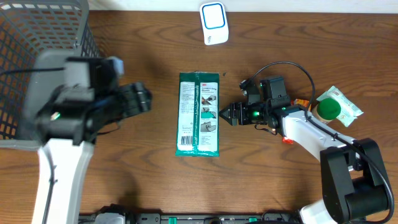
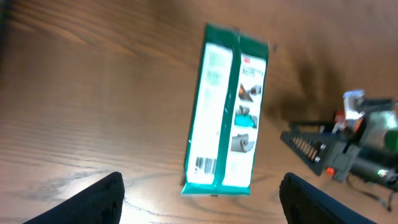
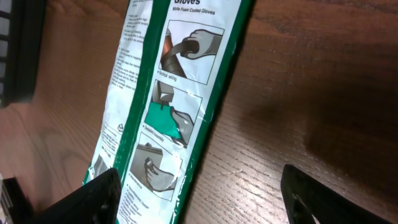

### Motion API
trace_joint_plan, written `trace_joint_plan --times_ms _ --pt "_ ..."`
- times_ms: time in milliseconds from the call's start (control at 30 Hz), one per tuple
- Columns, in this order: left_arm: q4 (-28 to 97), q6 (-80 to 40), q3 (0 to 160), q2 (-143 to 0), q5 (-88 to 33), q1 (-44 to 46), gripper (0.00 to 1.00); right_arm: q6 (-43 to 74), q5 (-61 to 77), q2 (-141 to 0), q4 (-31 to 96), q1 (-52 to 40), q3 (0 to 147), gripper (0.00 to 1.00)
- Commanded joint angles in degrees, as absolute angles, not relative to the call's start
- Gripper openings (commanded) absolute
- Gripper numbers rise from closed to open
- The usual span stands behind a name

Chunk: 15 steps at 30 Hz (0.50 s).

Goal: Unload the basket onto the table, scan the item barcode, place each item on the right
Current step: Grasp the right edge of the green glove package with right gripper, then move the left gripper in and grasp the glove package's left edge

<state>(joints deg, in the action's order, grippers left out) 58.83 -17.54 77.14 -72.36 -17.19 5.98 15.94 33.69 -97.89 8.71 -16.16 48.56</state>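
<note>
A green and white packet of gloves [image 1: 199, 113] lies flat in the middle of the wooden table. Its barcode [image 2: 205, 165] shows at the near end in the left wrist view. My left gripper [image 1: 134, 99] hovers left of the packet, open, nothing between its fingers [image 2: 93, 200]. My right gripper [image 1: 227, 114] sits at the packet's right edge, open, with the packet [image 3: 168, 106] lying under its left finger [image 3: 99, 196] and bare wood under the other. A white and blue scanner-like device [image 1: 214, 23] stands at the back, beyond the packet.
A grey mesh basket [image 1: 37, 37] fills the back left corner, partly behind my left arm. A green-capped bottle [image 1: 328, 109] and a white and green packet [image 1: 343, 102] lie at the right, by my right arm. A black cable loops above that arm.
</note>
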Motion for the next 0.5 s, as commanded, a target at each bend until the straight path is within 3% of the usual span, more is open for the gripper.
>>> trace_joint_plan --times_ms 0,200,233,267,367,467 --pt "58.2 -16.6 76.6 -76.6 -15.3 8.4 0.80 16.3 34.4 -97.9 8.6 -16.9 48.3 0.78" --pt "58.0 -16.6 76.6 -84.2 -15.4 8.8 0.80 16.3 34.4 -97.9 8.6 -16.9 48.3 0.80" --pt "58.0 -16.6 76.6 -85.6 -15.4 9.0 0.69 16.3 34.4 -97.9 8.6 -16.9 48.3 0.80" --pt "58.1 -16.6 76.6 -87.0 -15.4 9.3 0.49 16.3 34.4 -97.9 8.6 -16.9 48.3 0.80" --pt "58.5 -16.6 76.6 -92.0 -15.4 10.4 0.08 16.3 34.4 -97.9 8.6 -16.9 48.3 0.80" --pt "58.3 -16.6 76.6 -96.7 -15.4 12.1 0.07 16.3 34.4 -97.9 8.6 -16.9 48.3 0.81"
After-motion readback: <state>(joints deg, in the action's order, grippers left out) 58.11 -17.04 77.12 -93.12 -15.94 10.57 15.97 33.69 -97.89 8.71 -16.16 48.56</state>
